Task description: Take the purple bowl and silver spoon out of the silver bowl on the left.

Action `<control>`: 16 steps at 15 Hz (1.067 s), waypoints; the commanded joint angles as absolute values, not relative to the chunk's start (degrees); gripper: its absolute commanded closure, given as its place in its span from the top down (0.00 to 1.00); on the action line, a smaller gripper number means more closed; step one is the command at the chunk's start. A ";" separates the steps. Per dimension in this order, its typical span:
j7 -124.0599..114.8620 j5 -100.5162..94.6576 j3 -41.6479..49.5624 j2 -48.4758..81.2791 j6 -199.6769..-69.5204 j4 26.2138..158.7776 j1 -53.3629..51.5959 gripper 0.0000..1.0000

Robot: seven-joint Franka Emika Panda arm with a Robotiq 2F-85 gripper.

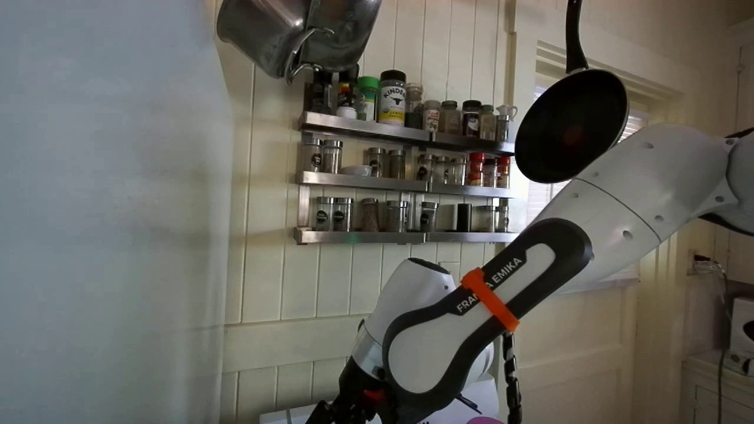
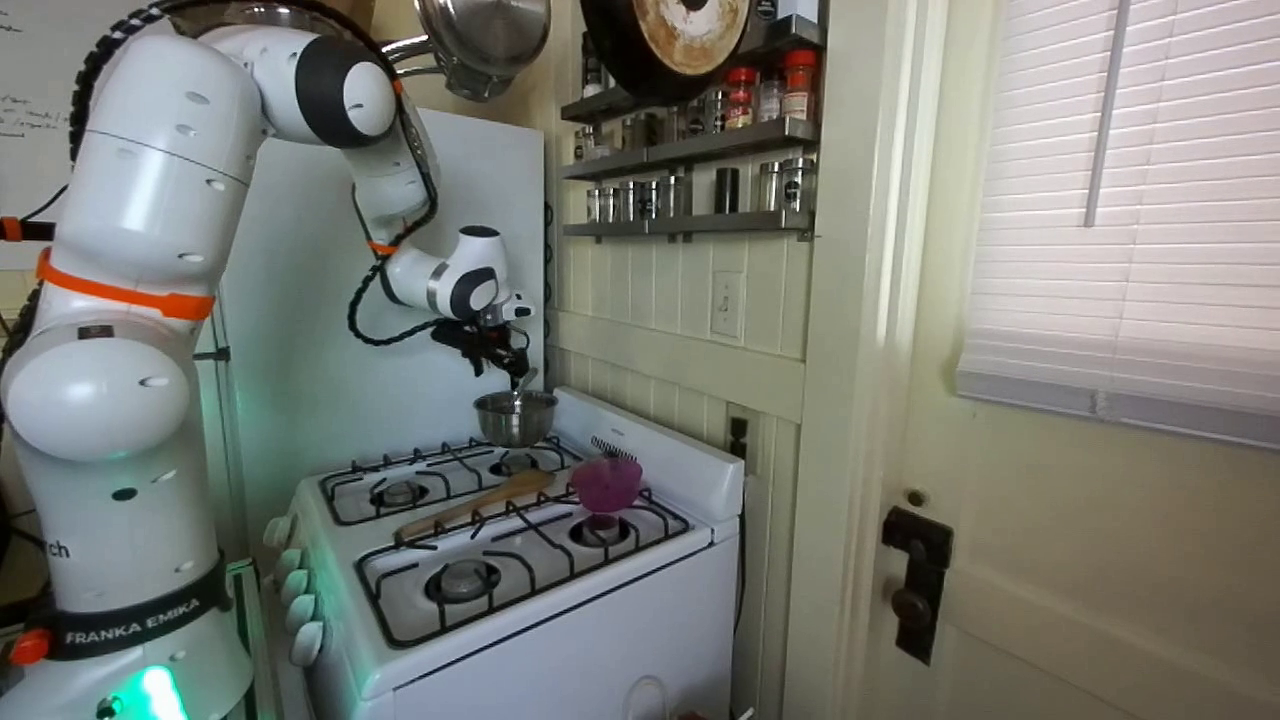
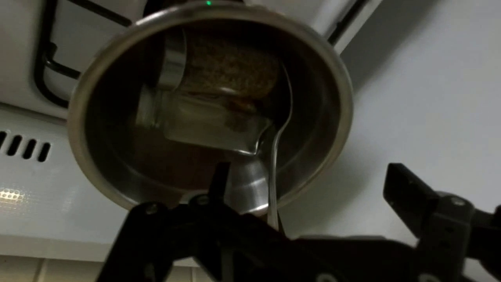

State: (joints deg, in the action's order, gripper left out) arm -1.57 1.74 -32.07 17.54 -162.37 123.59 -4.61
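The silver bowl (image 2: 515, 420) stands at the back of the stove; the wrist view shows into it from above, with its rim (image 3: 344, 105) all round. The silver spoon (image 3: 275, 156) leans in it, its handle running over the rim toward my gripper; the handle's end is hidden behind the gripper. The handle also shows in an exterior view (image 2: 527, 379). My gripper (image 3: 309, 172) is open, the handle between its fingers in the picture, nearer the left finger. Whether they touch I cannot tell. The purple bowl (image 2: 607, 485) sits outside the silver bowl, on a stove grate.
A jar of grainy contents (image 3: 231, 66) and a clear glass jar (image 3: 211, 121) lie inside the silver bowl. A wooden spoon (image 2: 475, 507) lies across the stove (image 2: 560, 620). The stove's back panel (image 2: 660, 450) and the fridge side (image 2: 320, 370) stand close by.
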 commanded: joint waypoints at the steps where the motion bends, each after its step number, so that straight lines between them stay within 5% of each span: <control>1: 3.75 0.91 -25.84 18.73 -156.39 121.30 -8.94 1.00; 16: 10.96 -2.70 -18.60 30.99 -155.43 107.50 -15.70 1.00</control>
State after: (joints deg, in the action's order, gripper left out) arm 10.23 -1.72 -19.92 27.66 -156.44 111.61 -14.38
